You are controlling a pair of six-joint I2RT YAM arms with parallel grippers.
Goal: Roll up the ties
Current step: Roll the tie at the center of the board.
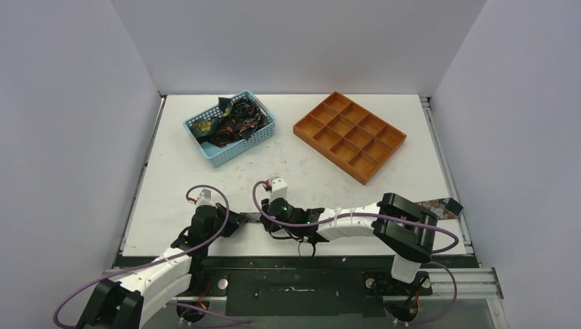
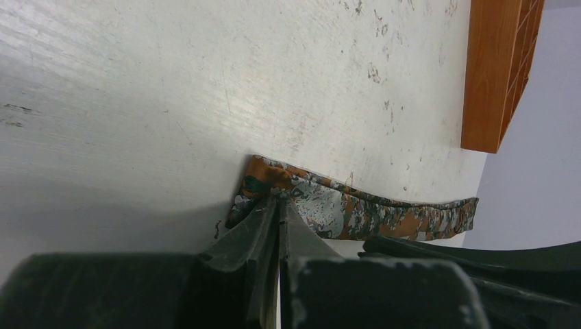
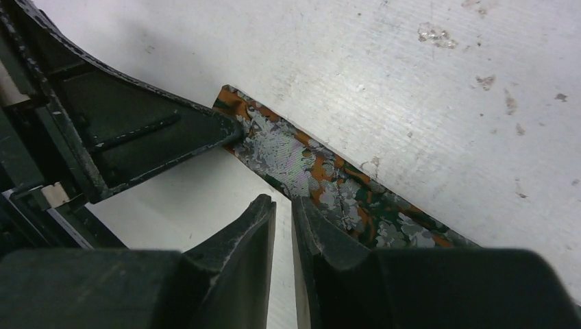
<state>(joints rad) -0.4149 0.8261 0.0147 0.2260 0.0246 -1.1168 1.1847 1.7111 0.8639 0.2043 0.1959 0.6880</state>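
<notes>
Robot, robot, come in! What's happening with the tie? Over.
Left end effector pinching tie at its end. Right end effector nearly closed beside it, grip unclear. Tie unrolled. Nothing blocking.

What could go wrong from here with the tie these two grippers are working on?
The left gripper pinches only the very tip of the tie, so the fabric might slip out once rolling starts. The right gripper, its jaws nearly closed, sits at the tie's edge and may miss it. The tie's far end lies by the right edge of the table and could slide off.
</notes>
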